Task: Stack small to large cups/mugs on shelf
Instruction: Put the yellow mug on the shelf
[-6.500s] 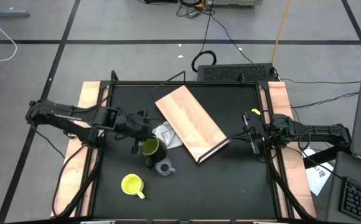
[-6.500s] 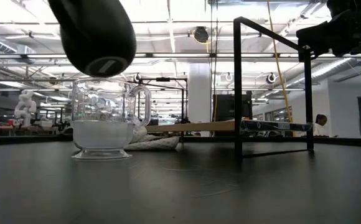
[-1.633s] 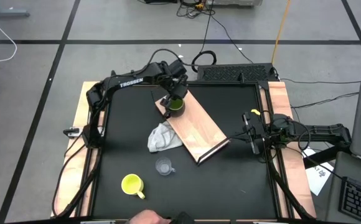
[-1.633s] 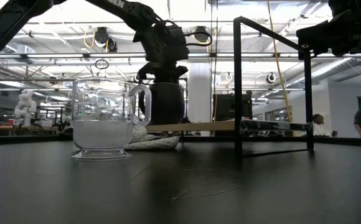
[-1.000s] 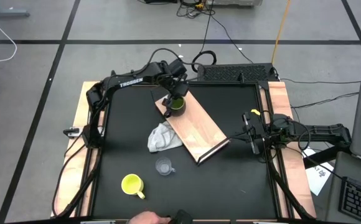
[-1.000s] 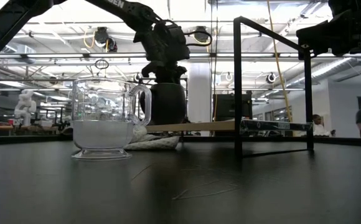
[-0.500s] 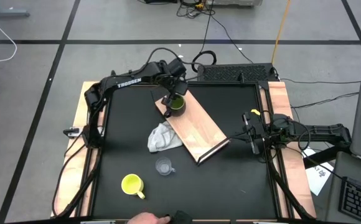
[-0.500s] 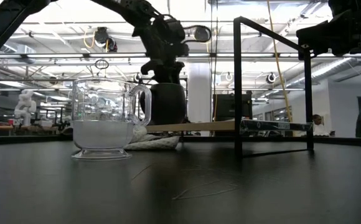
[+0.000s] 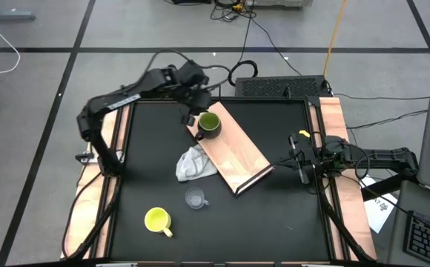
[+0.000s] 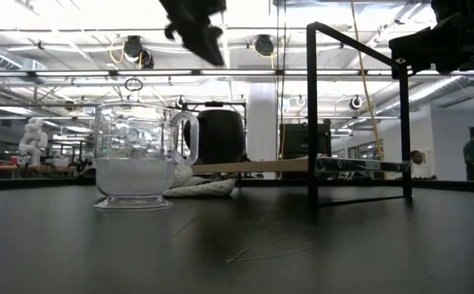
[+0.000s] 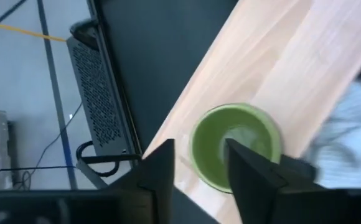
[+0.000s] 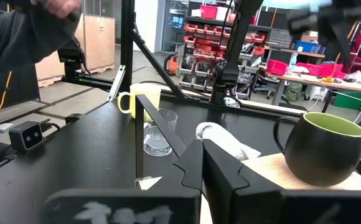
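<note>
**Green mug set on the shelf; two cups left on the worktop**

Nearest the front edge of the worktop (image 9: 274, 222) stands the yellow mug (image 9: 156, 219), upright, handle turned toward the front right. Just beyond it, and apart from it, is the clear glass cup (image 9: 194, 198), also upright; in the low view the glass cup fills the left foreground. Farther in lies the white cloth (image 9: 193, 163), bunched against the near long side of the shelf (image 9: 233, 152), a light-wood board lying at an angle across the middle of the worktop.

At the far left end of the shelf sits the dark green mug (image 9: 209, 124), upright and free of any grip. The left pincer (image 9: 192, 110) hangs above and just beside it, toward the far left, empty, its fingers (image 11: 157, 176) standing apart with nothing between them. The right pincer (image 9: 302, 165) waits at the right edge of the worktop, fingers together, holding nothing.

By my reading, the largest cup is placed and the step in hand is the release and clearing away from it. The next move calls for the left arm to travel to the front of the worktop and take the yellow mug, presumably the middle size, by its rim or handle. It would then need to lower it squarely into the green mug, clearing the cloth on the way.
</note>
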{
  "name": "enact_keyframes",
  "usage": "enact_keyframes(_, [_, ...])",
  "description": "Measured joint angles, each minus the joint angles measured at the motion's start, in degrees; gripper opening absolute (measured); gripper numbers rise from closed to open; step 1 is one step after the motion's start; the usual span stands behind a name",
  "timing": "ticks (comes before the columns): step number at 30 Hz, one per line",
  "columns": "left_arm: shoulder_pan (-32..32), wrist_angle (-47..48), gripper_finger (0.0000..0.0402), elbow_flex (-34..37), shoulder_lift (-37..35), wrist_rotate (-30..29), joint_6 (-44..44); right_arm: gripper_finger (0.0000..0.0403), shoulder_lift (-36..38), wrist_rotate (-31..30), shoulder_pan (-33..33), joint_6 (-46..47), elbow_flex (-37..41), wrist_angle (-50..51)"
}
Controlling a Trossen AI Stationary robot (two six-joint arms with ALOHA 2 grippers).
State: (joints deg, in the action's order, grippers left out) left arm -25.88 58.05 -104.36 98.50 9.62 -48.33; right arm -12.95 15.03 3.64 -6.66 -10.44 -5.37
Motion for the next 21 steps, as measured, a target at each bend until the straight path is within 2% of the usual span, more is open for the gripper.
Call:
enact_keyframes(5, [0.5, 2.9, 0.0021, 0.0, -5.3, 1.8, 3.8, 0.0, 0.0, 0.0, 0.0, 0.0, 0.0, -0.1])
enact_keyframes(6, [0.6, 2.9, 0.0012, 0.0, -6.1, 1.8, 5.1, 0.0, 0.0, 0.0, 0.0, 0.0, 0.0, -0.2])
enact_keyframes(11, [1.3, 6.1, 0.0004, 0.0, -8.6, 2.7, 8.5, 0.0, 0.0, 0.0, 0.0, 0.0, 0.0, -0.4])
enact_keyframes(18, [2.7, 6.8, 0.0002, 1.6, -9.7, 16.2, 10.8, 0.0, 0.0, 0.0, 0.0, 0.0, 0.0, -0.4])
enact_keyframes(21, [5.0, 6.2, 0.0001, 4.6, -11.2, 18.2, 10.8, 0.0, 0.0, 0.0, 0.0, 0.0, 0.0, -0.3])
